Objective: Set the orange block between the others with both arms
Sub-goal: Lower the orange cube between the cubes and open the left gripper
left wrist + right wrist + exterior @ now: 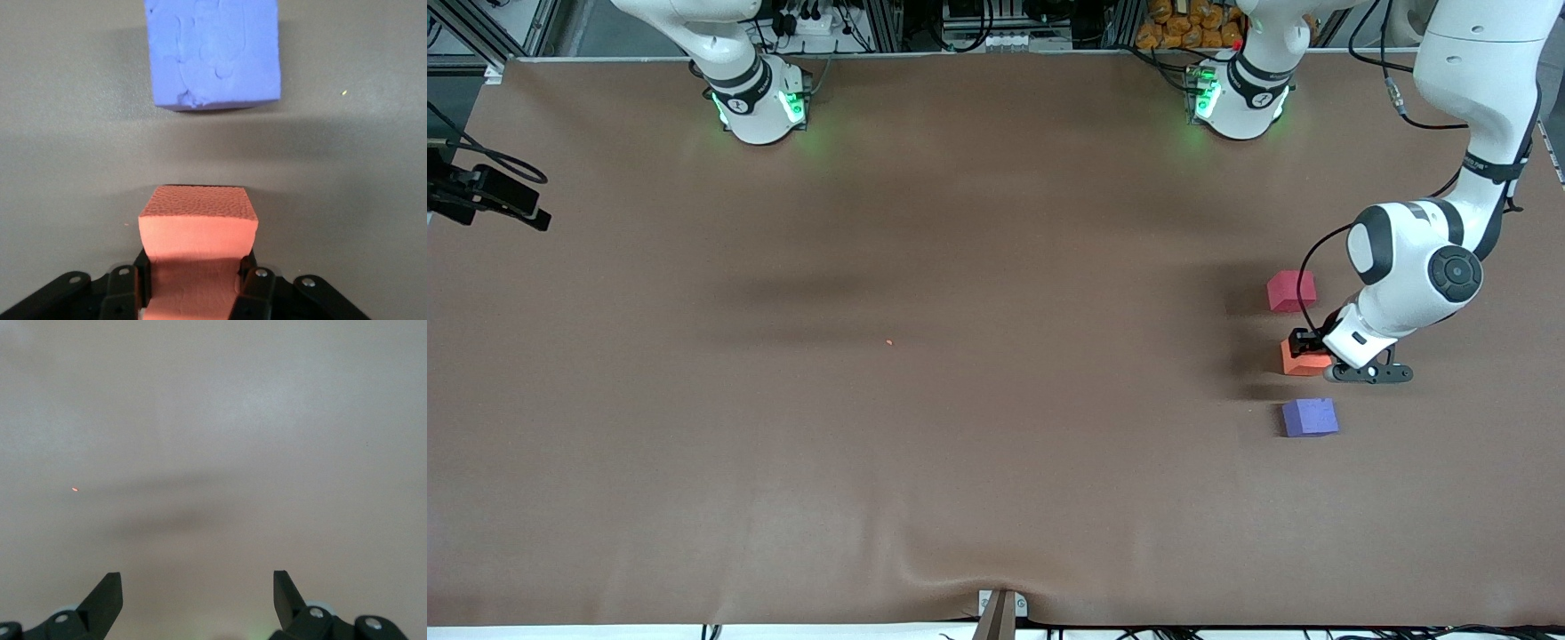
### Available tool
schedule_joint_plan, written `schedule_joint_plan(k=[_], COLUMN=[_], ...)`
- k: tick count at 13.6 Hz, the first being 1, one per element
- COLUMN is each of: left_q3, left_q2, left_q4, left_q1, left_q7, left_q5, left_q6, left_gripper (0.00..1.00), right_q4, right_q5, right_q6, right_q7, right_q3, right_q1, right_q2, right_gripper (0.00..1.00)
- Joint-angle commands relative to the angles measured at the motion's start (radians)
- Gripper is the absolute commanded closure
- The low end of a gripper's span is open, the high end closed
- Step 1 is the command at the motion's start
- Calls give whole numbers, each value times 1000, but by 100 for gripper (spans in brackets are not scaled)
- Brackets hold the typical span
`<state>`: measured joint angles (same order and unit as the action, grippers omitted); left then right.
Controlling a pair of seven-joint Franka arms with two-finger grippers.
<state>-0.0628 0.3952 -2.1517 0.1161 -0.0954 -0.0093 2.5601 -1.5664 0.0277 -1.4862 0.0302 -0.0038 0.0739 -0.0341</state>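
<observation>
The orange block [1298, 358] [198, 220] is pinched between the shut fingers of my left gripper [1305, 345] [197, 283], low at the table surface. It lies in the gap between the others. The pinkish-red cube [1291, 291] is farther from the front camera and the purple-blue cube [1309, 417] [212, 53] is nearer, both apart from it. All three sit toward the left arm's end of the table. My right gripper [197, 587] is open over bare brown table with nothing between its fingers. In the front view only that arm's base and gripper show.
A tiny orange speck [889, 342] [75, 489] lies mid-table. My black right gripper [489, 197] reaches in at the right arm's end of the table. The brown table cover [960, 498] wrinkles near the front edge.
</observation>
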Motion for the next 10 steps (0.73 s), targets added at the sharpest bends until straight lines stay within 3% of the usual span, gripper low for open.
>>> schedule_joint_plan(k=[1, 5, 7, 8, 9, 10], left_q3=[-5, -6, -6, -6, -6, -6], left_q2=[22, 50, 51, 51, 51, 50], left_q4=[27, 44, 47, 47, 47, 47], left_q1=[2, -1, -7, -12, -12, -12], left_q7=[10, 17, 20, 19, 19, 19], left_q5=[6, 2, 2, 2, 2, 2], left_q6=[8, 8, 6, 6, 6, 6], left_gripper=[100, 99, 89, 76, 54, 1], right_q4=[-4, -6, -6, -4, -6, -6], right_q5=[6, 6, 6, 6, 6, 6], right_q6=[-5, -3, -3, -3, -3, -3], right_q7=[7, 7, 7, 7, 7, 7], right_q3=[-1, -1, -1, -1, -1, 1], right_q1=[-5, -5, -5, -5, -5, -5], right_q2=[-4, -4, -4, -4, -4, -4], right_gripper=[0, 0, 0, 0, 0, 0])
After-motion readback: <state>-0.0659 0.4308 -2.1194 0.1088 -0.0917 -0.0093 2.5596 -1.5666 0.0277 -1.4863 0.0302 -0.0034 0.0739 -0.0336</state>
